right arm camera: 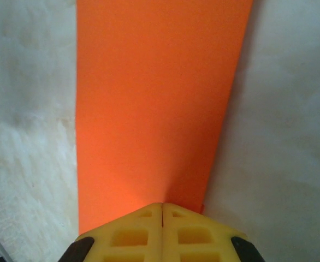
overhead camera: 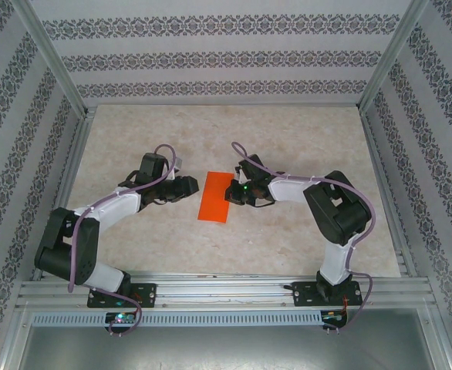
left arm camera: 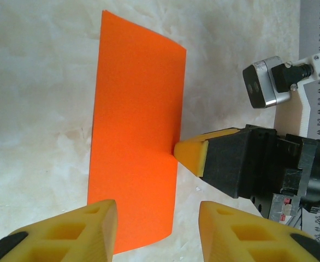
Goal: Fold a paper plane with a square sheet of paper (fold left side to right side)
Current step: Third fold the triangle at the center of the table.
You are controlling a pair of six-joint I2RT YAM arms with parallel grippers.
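Note:
The square sheet of paper (overhead camera: 216, 197) lies on the table as a narrow bright orange rectangle between the two arms. In the left wrist view the paper (left arm camera: 135, 142) looks flat, with its far right corner curling up slightly. My right gripper (overhead camera: 238, 191) is shut, and its joined fingertips (right arm camera: 163, 210) rest on the paper (right arm camera: 154, 98) at its right edge. The left wrist view shows that same fingertip (left arm camera: 188, 154) touching the edge. My left gripper (overhead camera: 186, 186) is open just left of the sheet with nothing between its fingers (left arm camera: 97, 226). One finger overlaps the sheet's near corner.
The beige marbled table top (overhead camera: 288, 139) is walled by patterned panels and aluminium posts (overhead camera: 52, 62). A metal rail (overhead camera: 226, 289) runs along the near edge, carrying both arm bases. The right arm's wrist camera (left arm camera: 264, 82) shows in the left wrist view.

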